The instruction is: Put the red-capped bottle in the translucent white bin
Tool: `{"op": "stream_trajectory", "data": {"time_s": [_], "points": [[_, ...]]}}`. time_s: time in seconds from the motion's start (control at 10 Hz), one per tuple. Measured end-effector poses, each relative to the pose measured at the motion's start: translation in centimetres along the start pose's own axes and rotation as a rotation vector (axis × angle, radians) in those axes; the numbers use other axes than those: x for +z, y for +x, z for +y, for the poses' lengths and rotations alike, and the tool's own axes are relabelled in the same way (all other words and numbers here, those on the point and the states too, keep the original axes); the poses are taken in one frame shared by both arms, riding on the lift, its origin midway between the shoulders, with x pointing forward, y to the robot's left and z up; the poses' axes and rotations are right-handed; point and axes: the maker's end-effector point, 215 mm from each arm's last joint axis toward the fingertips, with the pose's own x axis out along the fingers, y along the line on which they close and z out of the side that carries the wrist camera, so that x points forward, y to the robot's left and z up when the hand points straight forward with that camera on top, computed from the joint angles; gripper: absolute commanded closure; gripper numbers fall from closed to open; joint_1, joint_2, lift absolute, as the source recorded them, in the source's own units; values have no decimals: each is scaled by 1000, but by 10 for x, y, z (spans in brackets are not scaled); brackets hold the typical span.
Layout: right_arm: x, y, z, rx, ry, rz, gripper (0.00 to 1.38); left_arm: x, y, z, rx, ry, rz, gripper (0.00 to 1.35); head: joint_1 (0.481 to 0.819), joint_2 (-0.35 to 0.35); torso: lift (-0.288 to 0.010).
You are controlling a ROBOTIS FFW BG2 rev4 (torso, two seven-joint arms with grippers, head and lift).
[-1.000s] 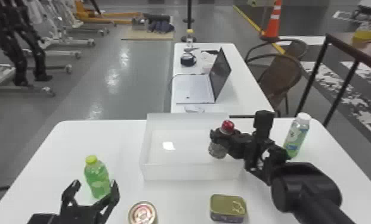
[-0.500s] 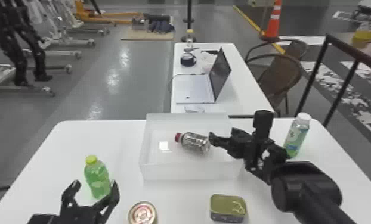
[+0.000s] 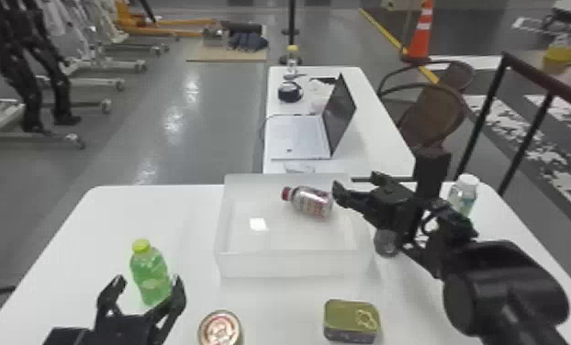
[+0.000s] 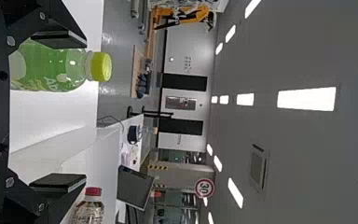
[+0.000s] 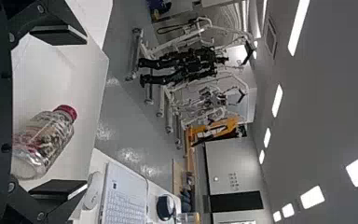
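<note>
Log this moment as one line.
Red-capped bottle: lying in translucent white bin | right end effector: open, empty | left end effector: open, near green bottle

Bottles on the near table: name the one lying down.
The clear red-capped bottle, in the translucent white bin; the green bottle and white-capped bottle stand upright.

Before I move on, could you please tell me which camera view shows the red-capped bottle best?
The head view: it shows the whole red-capped bottle lying inside the translucent white bin. The right wrist view shows it larger, base towards the right gripper; the left wrist view catches its cap and upper part.
</note>
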Motion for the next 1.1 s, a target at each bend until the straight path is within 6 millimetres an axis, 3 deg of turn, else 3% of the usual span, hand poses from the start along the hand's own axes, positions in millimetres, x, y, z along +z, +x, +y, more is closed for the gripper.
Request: {"op": "stream_trajectory", "data": {"time_s": [0.2,0.3,0.5,0.7,1.1], "points": [[-2,-47,11,-45,-17,-15,199,0,-1,1,7,0,-2,268,549,0,-100],[-15,-70,16,-79,-15,-4,199,1,-2,1,9,0,-3,269,549,0,-100],[-61,-115,16,-158,-24,48,188,1,-3,2,11,2,-6,268,549,0,-100],[-87,-151,12,-231,-46,30,180,1,-4,2,20,2,-5,263,549,0,-100],[-101,-184,10,-239,-135,-80,134,1,0,-5,9,9,-8,263,549,0,-100]]}}
